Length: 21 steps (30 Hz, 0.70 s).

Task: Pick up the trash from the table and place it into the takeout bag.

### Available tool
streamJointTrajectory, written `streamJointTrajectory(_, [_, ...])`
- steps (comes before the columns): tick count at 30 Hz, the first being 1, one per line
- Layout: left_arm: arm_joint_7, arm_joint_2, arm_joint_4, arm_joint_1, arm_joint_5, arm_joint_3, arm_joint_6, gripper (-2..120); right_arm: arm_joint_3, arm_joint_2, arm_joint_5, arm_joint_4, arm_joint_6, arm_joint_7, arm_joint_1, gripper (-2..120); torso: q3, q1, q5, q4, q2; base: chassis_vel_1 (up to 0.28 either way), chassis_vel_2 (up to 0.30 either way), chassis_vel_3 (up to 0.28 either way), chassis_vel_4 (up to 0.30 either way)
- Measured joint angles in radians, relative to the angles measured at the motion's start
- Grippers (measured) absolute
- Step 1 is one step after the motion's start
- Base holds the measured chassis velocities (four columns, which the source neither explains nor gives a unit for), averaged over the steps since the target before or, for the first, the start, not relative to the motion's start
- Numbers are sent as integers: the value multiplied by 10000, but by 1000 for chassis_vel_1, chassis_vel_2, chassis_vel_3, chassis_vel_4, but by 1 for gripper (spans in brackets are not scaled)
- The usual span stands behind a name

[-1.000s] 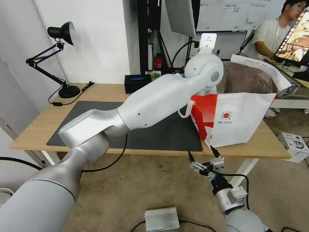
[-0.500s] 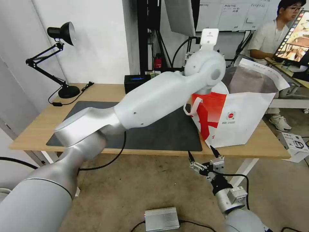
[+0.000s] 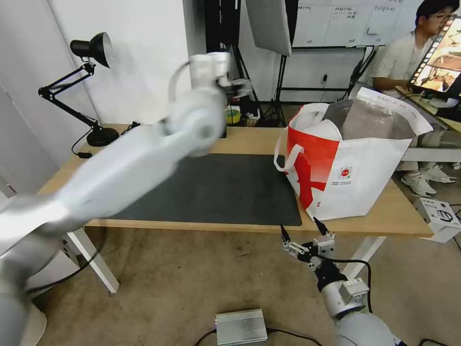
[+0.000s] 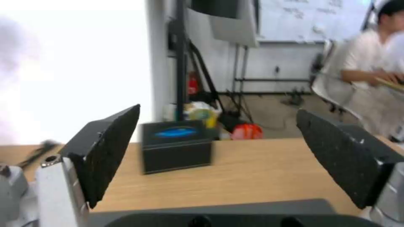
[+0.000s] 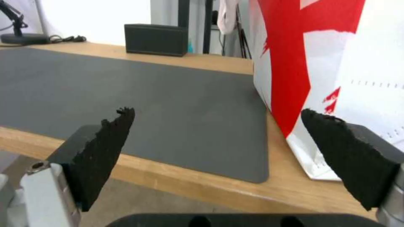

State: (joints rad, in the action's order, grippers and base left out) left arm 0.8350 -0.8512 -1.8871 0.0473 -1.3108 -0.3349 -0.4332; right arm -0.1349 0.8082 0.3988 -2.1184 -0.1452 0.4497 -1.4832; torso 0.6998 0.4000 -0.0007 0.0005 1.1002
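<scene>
Left gripper [image 4: 219, 157] spread wide, empty, frame centre over table [image 3: 249, 137]; I see one takeout bag [image 3: 350, 168] right, one tissue box [image 4: 176, 145]. Right gripper [image 3: 301, 231] wide, empty, bottom.

The left gripper [image 4: 219, 157] hung with its jaws spread wide and nothing between them. Beyond the gap, closer to one jaw, a black tissue box [image 4: 176, 145] stood on the light-wood table [image 4: 261, 176], with the dark mat's [image 4: 210, 206] edge just under the jaws.
</scene>
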Motion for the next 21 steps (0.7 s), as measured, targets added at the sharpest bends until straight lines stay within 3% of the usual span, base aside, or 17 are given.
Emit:
streamJointTrajectory(1, [-241,498,-404,820,214,393,73,100,0,0,0,0,0,-2,1,100,0,-1,2,2,0,0,0,0,0])
streamJointTrajectory(2, [-241,498,-404,820,214,393,73,100,0,0,0,0,0,-2,1,100,0,-1,2,2,0,0,0,0,0])
streamJointTrajectory(4, [-525,1170,-1041,2318,783,1361,355,100,0,-1,0,1,0,1,0,100,0,-1,3,-4,-1,0,0,0,0])
streamJointTrajectory(7, [-600,1418,-1392,3306,1087,1991,460,100,0,0,0,1,0,2,0,100,0,-2,11,-5,-2,0,0,0,0])
streamJointTrajectory(8, [-644,1555,-1674,4115,1240,2524,472,100,0,-1,0,1,0,1,0,100,2,-1,-7,-2,-3,0,0,0,0])
streamJointTrajectory(9, [-672,1771,-2126,5300,1414,3391,480,100,0,0,0,0,0,-1,-1,100,0,-2,6,-2,-2,0,0,0,0])
streamJointTrajectory(10, [-672,1771,-2126,5300,1414,3391,480,100,0,0,0,0,0,-1,-1,100,0,-2,6,-2,-2,0,0,0,0])
streamJointTrajectory(14, [-712,1740,-2705,7142,2020,4510,735,100,0,0,0,1,0,1,0,100,0,-1,11,-6,-2,0,0,0,0])
streamJointTrajectory(21, [-942,1153,-3182,9124,3579,5154,1121,100,0,0,0,0,0,1,-1,100,0,-2,8,-7,-2,0,0,0,0])
